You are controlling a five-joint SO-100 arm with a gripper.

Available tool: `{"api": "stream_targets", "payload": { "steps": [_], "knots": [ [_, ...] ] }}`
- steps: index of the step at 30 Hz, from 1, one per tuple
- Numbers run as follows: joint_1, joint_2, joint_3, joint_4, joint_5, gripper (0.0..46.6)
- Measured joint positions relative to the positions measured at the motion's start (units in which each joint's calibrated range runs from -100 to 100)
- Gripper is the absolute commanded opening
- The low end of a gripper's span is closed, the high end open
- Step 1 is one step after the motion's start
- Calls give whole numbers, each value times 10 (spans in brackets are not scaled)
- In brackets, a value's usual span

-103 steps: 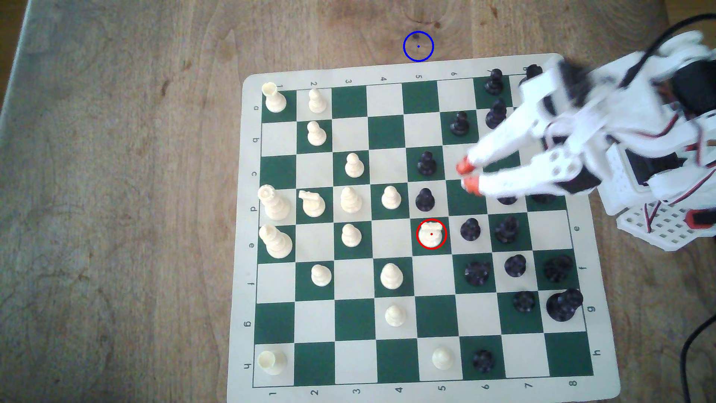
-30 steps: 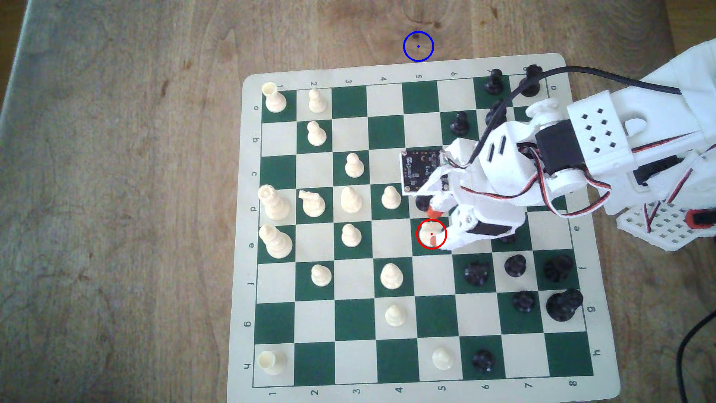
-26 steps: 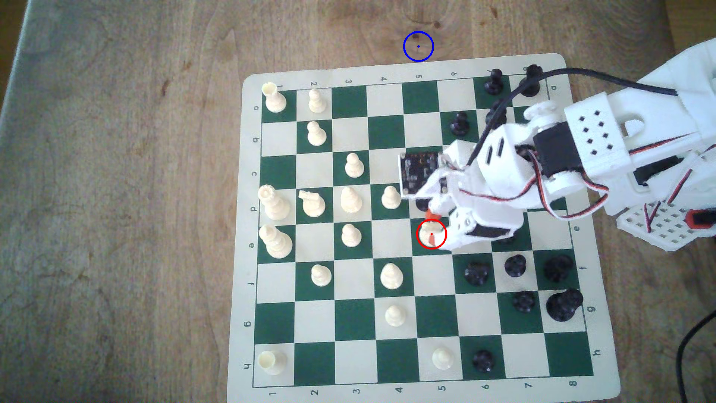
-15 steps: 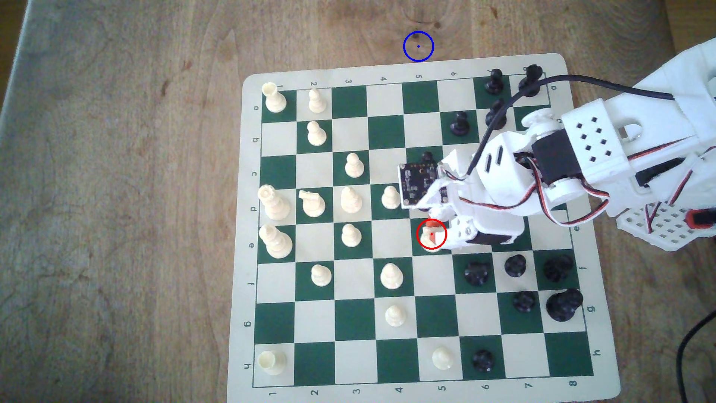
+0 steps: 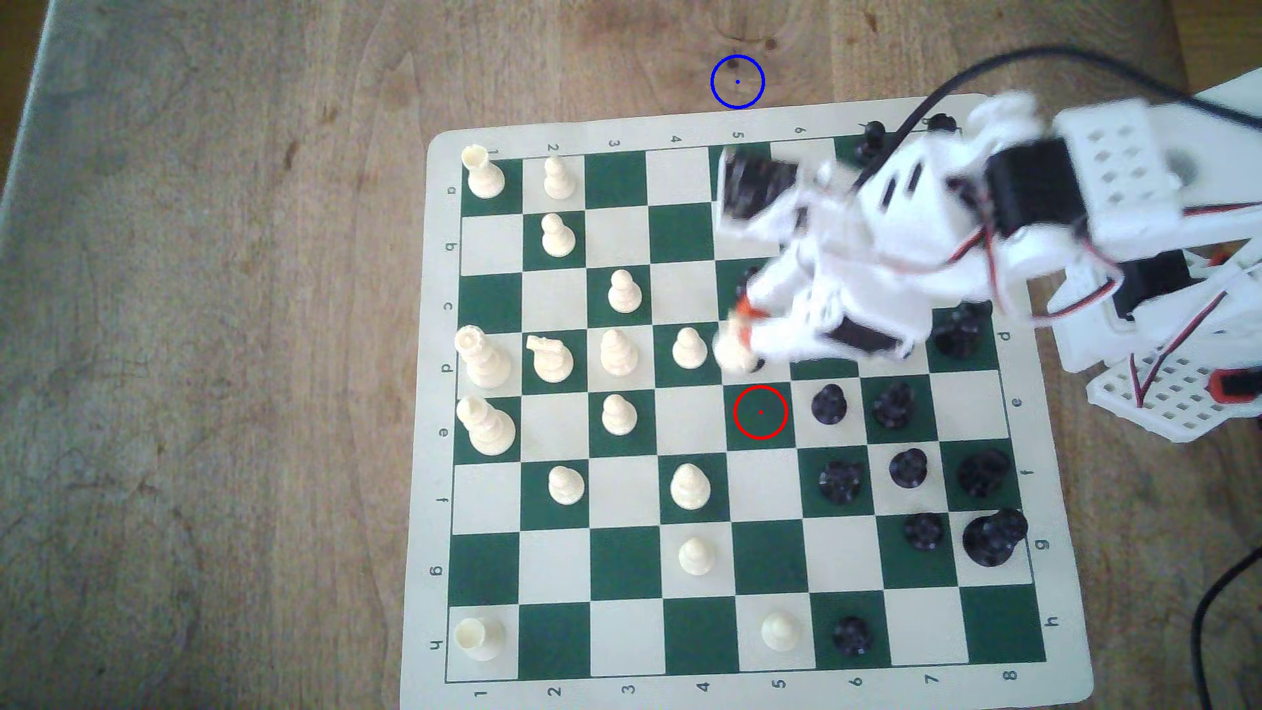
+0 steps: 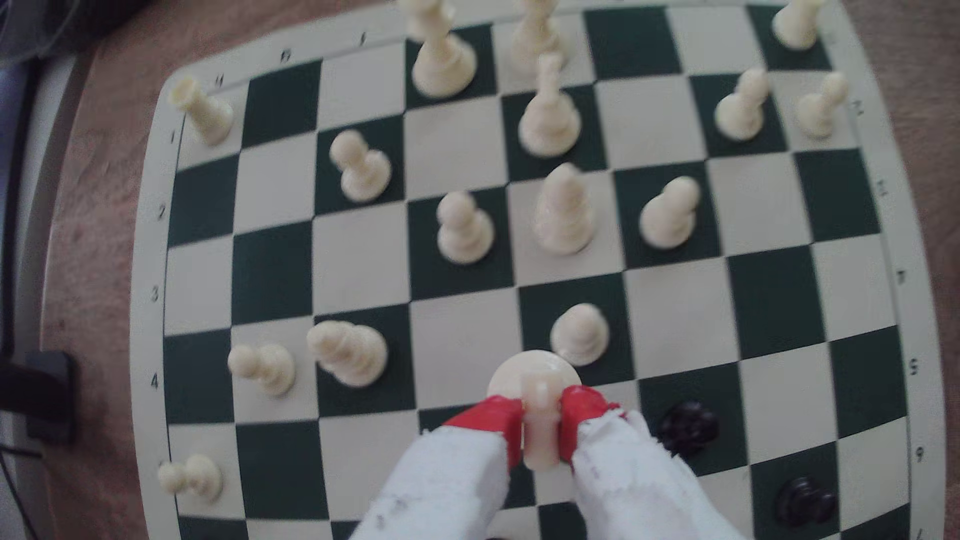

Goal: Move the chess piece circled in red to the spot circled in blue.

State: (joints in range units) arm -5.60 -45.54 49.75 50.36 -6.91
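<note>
The cream-white chess piece (image 5: 734,349), a knight, hangs lifted off the board, pinched between the red-tipped fingers of my gripper (image 5: 746,321). In the wrist view the chess piece (image 6: 537,410) sits upright between the two red pads, its round base below, and the gripper (image 6: 540,423) is shut on it. The red ring (image 5: 760,412) marks a bare green square of the chessboard (image 5: 437,409). The spot (image 5: 737,81), a blue ring with a dot, lies on brown wood beyond the board's far edge, up and slightly to the exterior view's left of the gripper. The arm is motion-blurred.
Cream pawns (image 5: 688,348) and other cream pieces stand on the exterior view's left half of the board. Black pieces (image 5: 828,404) crowd the right half, some under the arm. A black cable (image 5: 1011,58) arcs over the arm. The arm's base (image 5: 1174,403) stands at the right.
The gripper closed on the knight, lifted it off the red-ringed square and carried it up the exterior view toward the blue ring. The red-ringed square is now bare.
</note>
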Motion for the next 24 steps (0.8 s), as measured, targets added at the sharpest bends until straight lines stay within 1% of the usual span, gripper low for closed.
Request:
{"api": "stream_targets", "payload": {
  "steps": [3,4,8,9,10,12,14,17,18,20,24],
  "knots": [
    [44,-29,-8,11,10,3],
    [77,-42,-8,13,17,3],
    [136,-44,-8,0,32,3],
    [168,-32,-8,-14,40,3],
    [187,-24,-8,-21,40,3],
    [205,1,-7,-46,45,3],
    [238,53,-7,-84,48,3],
    [255,100,-7,-114,50,3],
    [265,132,-7,-133,54,3],
    [278,151,-7,-148,52,3],
    [299,220,-7,-187,55,3]
  ]
}}
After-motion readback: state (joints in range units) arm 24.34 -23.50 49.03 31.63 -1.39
